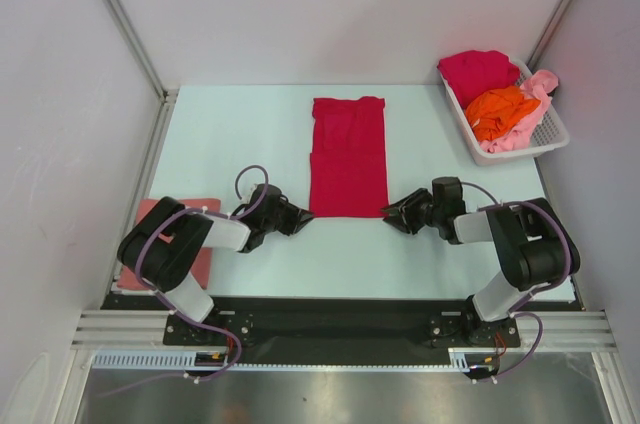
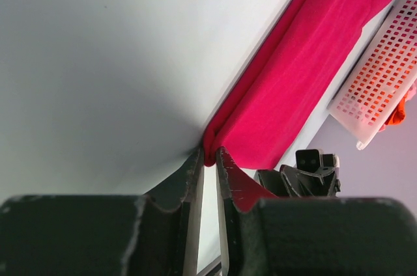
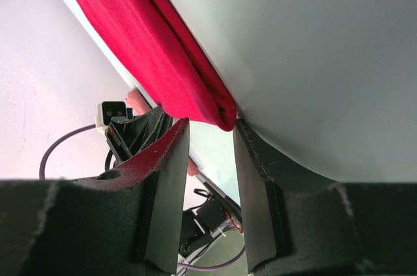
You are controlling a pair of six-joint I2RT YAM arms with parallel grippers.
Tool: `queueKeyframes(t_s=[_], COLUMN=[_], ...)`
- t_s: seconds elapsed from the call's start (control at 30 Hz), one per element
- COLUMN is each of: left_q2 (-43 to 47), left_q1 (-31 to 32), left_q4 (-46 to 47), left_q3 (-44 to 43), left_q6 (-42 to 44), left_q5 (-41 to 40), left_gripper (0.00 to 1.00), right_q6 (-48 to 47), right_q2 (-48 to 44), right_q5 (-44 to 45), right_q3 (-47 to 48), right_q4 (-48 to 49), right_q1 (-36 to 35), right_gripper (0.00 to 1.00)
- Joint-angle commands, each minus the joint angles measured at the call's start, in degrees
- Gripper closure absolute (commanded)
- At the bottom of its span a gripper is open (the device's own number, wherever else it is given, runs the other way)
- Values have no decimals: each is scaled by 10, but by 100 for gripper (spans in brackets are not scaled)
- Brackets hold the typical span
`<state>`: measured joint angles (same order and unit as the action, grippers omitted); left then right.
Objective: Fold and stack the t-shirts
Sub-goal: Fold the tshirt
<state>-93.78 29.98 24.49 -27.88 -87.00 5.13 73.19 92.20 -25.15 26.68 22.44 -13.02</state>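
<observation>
A crimson red t-shirt [image 1: 348, 156] lies flat mid-table, folded into a long narrow strip. My left gripper [image 1: 303, 219] is at its near left corner. In the left wrist view the jaws [image 2: 210, 156] stand almost together with the shirt's corner [image 2: 306, 61] pinched between the tips. My right gripper [image 1: 388, 212] is at the near right corner. It is open [image 3: 212, 126], with the folded cloth edge [image 3: 163, 61] just at the fingertips and not gripped. A dusty salmon pink shirt [image 1: 150, 216] lies folded at the left, partly under my left arm.
A white slotted basket [image 1: 548, 136] at the back right holds a crimson shirt [image 1: 478, 71], an orange shirt [image 1: 500, 109] and a light pink shirt [image 1: 535, 94]. It also shows in the left wrist view [image 2: 384, 68]. Enclosure walls stand on both sides.
</observation>
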Motion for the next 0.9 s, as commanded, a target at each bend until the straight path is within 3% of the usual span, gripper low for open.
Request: queueKeyframes(t_s=[0.0,0.4,0.5,0.57,0.63,0.73,0.87], left_q2=[-11,-18,-18,-18,-19,-14,28], left_q1=[-2,-3,-5,-7,-9,-9,-5], left_q4=[-20,-22,-20,-19,-19,-16,-38], left_q3=[10,-3,-2,-2,-3,-5,7], left_q6=[8,15,17,23,26,40,64], left_q5=[-1,6,7,9,16,28,34], left_gripper=[82,87,89,94,100,100,100], right_q6=[-23,-38,-35,-35,-34,-53,-94], right_q2=[23,30,43,54,60,65,22], right_q5=[39,42,35,27,21,0,8], right_q3=[3,11,9,9,10,21,23], right_q4=[-45,-72,-62,-51,-45,-33,-123], right_q1=[7,17,17,16,16,13,6], right_gripper=[61,63,69,81,100,100,100])
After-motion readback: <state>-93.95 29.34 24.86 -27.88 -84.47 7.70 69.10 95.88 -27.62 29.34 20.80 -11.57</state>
